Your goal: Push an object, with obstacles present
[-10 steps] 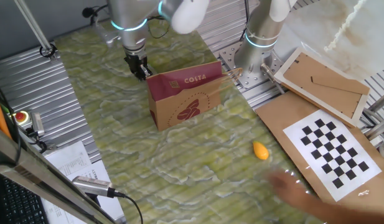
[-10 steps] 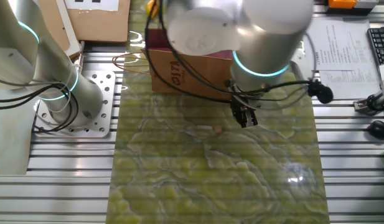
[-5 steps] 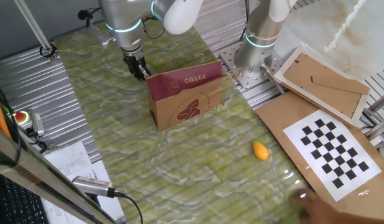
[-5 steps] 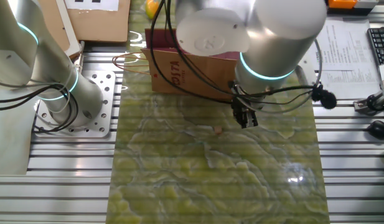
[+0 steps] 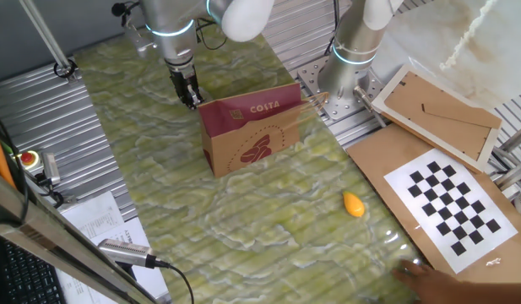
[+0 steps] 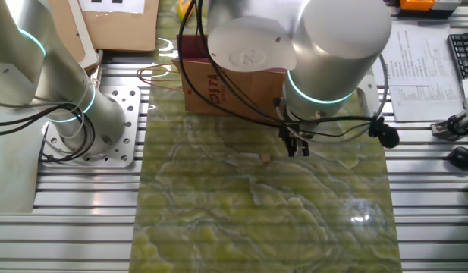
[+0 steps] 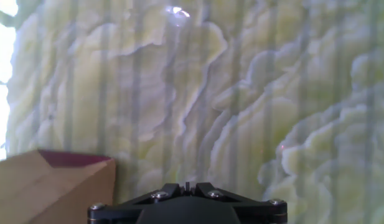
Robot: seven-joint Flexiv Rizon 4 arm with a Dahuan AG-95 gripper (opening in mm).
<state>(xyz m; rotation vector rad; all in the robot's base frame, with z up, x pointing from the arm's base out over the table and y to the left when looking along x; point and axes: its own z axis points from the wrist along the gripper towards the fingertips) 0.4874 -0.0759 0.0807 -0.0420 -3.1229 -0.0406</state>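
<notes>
1. This looks like the approach step: the gripper (image 6: 296, 149) hangs low over the green mat (image 6: 294, 220), close behind the paper bag (image 6: 226, 95), and has not yet reached the cube (image 6: 265, 158).
2. The tiny tan cube lies on the mat a little left of the fingertips in the other fixed view, near but apart from them, with the bag farther back. I cannot make it out in the hand view.
3. The next move probably calls for setting the fingertips just beside the cube and sweeping it along the open mat, steering clear of the bag's near corner (image 7: 86, 163).
4. The arm reaches down almost vertically, wrist above the bag's edge, fingers (image 5: 191, 95) pointing at the mat.
5. The fingers appear closed together, gripping nothing.
</notes>
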